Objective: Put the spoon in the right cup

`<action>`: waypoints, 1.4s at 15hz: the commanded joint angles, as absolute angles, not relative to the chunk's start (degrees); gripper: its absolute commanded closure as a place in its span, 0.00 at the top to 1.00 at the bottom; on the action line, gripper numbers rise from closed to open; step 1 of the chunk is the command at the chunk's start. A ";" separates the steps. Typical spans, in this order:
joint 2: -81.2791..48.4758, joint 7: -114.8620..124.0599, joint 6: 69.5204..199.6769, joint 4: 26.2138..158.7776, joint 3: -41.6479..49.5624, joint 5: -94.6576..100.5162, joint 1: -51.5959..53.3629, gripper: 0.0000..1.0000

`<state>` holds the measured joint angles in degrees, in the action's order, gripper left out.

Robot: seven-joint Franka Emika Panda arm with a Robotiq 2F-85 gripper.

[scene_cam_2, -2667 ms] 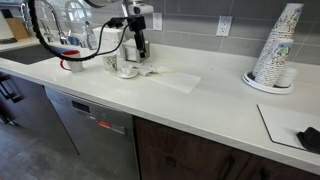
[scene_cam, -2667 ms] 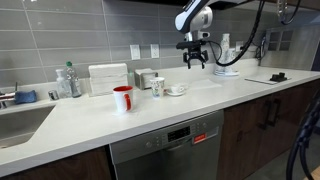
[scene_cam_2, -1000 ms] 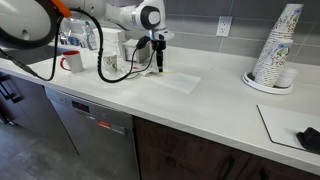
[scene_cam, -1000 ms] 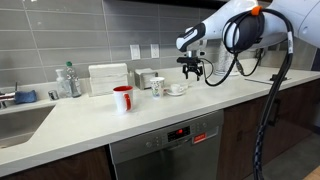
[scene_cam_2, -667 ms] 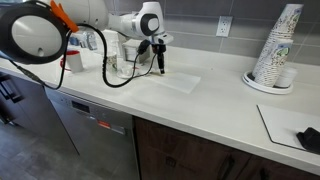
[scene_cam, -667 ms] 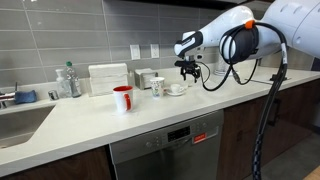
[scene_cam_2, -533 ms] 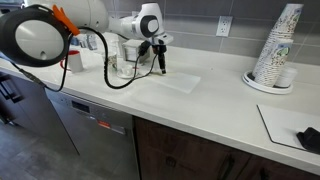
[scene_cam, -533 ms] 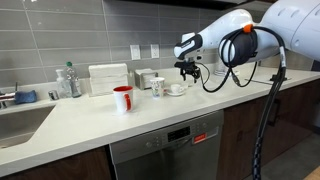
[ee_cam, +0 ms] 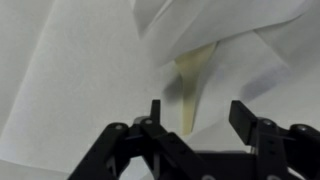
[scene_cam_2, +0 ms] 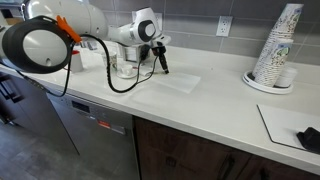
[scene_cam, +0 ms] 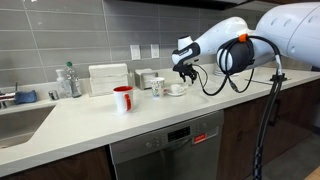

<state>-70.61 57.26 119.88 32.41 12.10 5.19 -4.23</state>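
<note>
The spoon shows in the wrist view as a pale yellowish handle (ee_cam: 193,90) lying on white napkin paper (ee_cam: 240,30). My gripper (ee_cam: 198,115) is closing, with its two fingers on either side of the handle's end and not touching it. In both exterior views the gripper (scene_cam: 186,72) (scene_cam_2: 160,65) hangs low over the napkin (scene_cam_2: 175,82) on the counter. The whitish cup (scene_cam: 158,87) stands just beside the napkin. The white cup (scene_cam: 122,98) with a red inside stands further along the counter.
A stack of paper cups (scene_cam_2: 275,50) and a black object (scene_cam_2: 308,138) sit at one end of the counter. A sink (scene_cam: 20,120), bottles (scene_cam: 68,80) and a white box (scene_cam: 108,78) are at the other end, near the wall.
My gripper has come down from high above the counter and moved over the napkin. In the last second it shifted slightly towards the cups and began to close.
</note>
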 commanded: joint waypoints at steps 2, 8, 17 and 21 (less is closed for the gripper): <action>-73.55 58.16 121.19 29.20 13.80 6.93 -3.62 0.58; -73.65 57.32 120.71 29.18 14.10 7.30 -3.30 0.08; -69.47 58.05 116.96 30.28 16.44 8.50 -2.71 0.03; -65.83 56.53 115.39 30.96 16.88 8.12 -2.25 0.03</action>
